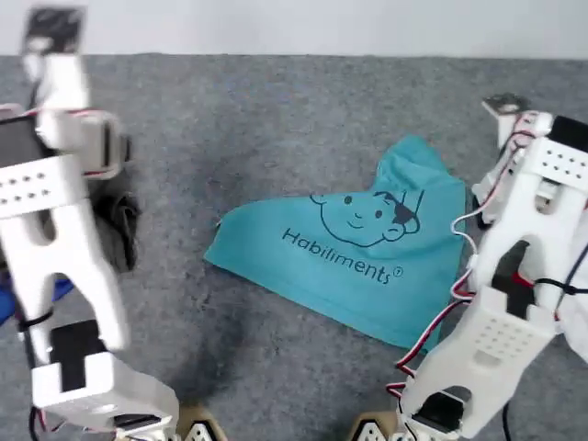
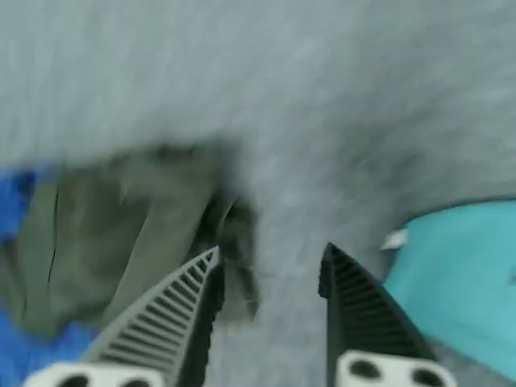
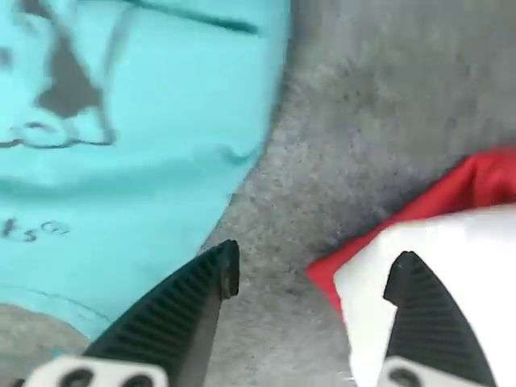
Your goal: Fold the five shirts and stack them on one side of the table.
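At the left edge of the high view the left arm (image 1: 55,211) stands over the grey table (image 1: 276,119). Half hidden behind it, in the middle left of the frame, lies a crumpled olive-grey shirt (image 1: 121,228), with a scrap of blue cloth (image 1: 61,290) showing just below it, against the arm. In the left wrist view the left gripper (image 2: 272,254) is part open and holds nothing; one finger hangs over the edge of the olive-grey shirt (image 2: 121,226), the other over bare table, and the blue cloth (image 2: 18,193) touches the far side of that shirt.

In the centre of the high view a teal shirt (image 1: 358,248) is spread flat but askew, printed side up, one corner pointing to the left and its neck end toward the upper right. A corner of it also shows beside the left gripper (image 2: 459,266), apart from the olive-grey one.

The right arm (image 1: 524,276) fills the right side of the high view, touching or overlapping the teal shirt's right edge. The right gripper (image 3: 316,254) is also part open and empty, above a strip of bare table between the teal shirt (image 3: 121,161) and a red shirt (image 3: 476,185) with white cloth (image 3: 363,282) lying on it
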Action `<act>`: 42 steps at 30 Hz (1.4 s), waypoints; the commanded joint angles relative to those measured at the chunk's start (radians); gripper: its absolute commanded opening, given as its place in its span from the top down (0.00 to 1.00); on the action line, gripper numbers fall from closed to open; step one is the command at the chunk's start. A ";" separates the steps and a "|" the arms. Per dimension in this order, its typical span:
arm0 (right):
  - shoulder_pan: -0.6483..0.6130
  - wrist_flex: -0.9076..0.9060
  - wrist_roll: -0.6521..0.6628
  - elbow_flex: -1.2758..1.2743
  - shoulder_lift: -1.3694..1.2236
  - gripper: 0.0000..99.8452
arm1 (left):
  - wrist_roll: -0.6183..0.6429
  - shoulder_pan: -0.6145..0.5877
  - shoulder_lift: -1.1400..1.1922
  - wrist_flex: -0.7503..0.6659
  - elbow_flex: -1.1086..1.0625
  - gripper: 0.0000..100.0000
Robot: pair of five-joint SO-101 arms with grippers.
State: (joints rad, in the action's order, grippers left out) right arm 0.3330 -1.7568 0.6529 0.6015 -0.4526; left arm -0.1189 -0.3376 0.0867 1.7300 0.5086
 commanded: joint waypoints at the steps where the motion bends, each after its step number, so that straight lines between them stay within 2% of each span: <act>1: -0.090 -0.044 0.075 -0.028 0.130 0.70 | 0.015 -0.109 -0.041 0.026 -0.193 0.81; 6: -0.174 -0.042 0.083 -0.416 0.240 0.70 | 0.017 -0.137 -0.043 0.028 -0.367 0.81; 10: -0.248 -0.041 0.075 -0.704 0.315 0.70 | 0.017 -0.132 -0.043 0.028 -0.404 0.81; 13: -0.232 -0.025 0.075 -0.852 0.357 0.70 | 0.017 -0.132 -0.043 0.028 -0.407 0.81; 18: -0.182 0.101 0.081 -0.993 0.371 0.70 | 0.017 -0.130 -0.043 0.028 -0.409 0.81; 24: -0.203 0.262 0.077 -1.051 0.292 0.72 | 0.017 -0.110 -0.043 0.028 -0.409 0.81; 31: -0.200 0.369 0.078 -1.048 0.154 1.00 | 0.018 -0.066 -0.153 0.028 -0.409 0.81; 32: -0.203 0.367 0.078 -1.046 0.142 0.99 | 0.018 -0.054 -0.181 0.028 -0.409 0.81; 36: -0.240 0.262 0.077 -1.005 0.134 0.99 | 0.017 0.029 -0.284 0.028 -0.409 0.81; 39: -0.295 0.091 0.092 -0.948 0.134 0.99 | 0.017 0.110 -0.327 0.028 -0.410 0.81; 42: -0.337 -0.048 0.198 -0.881 0.151 0.99 | 0.017 0.183 -0.336 0.028 -0.410 0.81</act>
State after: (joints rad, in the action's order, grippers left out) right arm 0.0338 -1.6740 0.7695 -0.3529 -0.3253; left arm -0.1128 -0.2394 -0.1987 1.7269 0.0959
